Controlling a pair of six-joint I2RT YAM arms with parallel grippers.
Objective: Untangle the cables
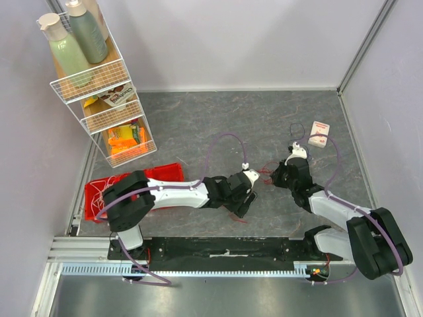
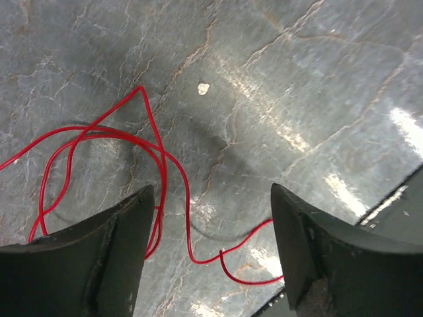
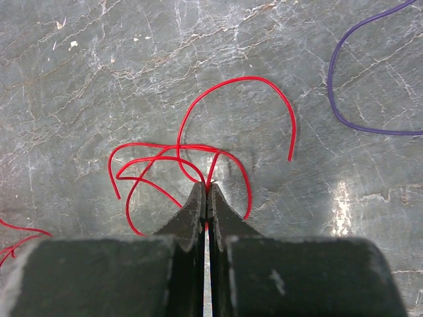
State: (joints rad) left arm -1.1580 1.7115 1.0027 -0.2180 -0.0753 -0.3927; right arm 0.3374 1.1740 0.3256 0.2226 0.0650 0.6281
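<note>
**Right gripper pinches a red cable; left gripper spread over another**

Top view: on the grey counter (image 1: 198,125) the left gripper (image 1: 243,201) and the right gripper (image 1: 276,177) sit low and near each other. A tangle of red cable (image 1: 267,173) lies between them, and a second red cable (image 1: 236,216) shows just beside the left gripper. A dark purple cable (image 1: 297,130) loops near a small white box (image 1: 320,142) beyond the right arm. A wire rack (image 1: 99,86) with bottles stands at the far left. A red tray (image 1: 170,170) lies partly under the left arm. The arms hide how the fingers stand here.

Left wrist: the left gripper (image 2: 210,191) is spread wide and holds nothing. The second red cable (image 2: 158,148) lies in loose loops on the counter, one strand passing behind the left finger.

Right wrist: the right gripper (image 3: 205,188) is pressed together, pinching the red cable (image 3: 238,80) where its loops cross. The dark purple cable (image 3: 337,105) curves apart at the upper right.
</note>
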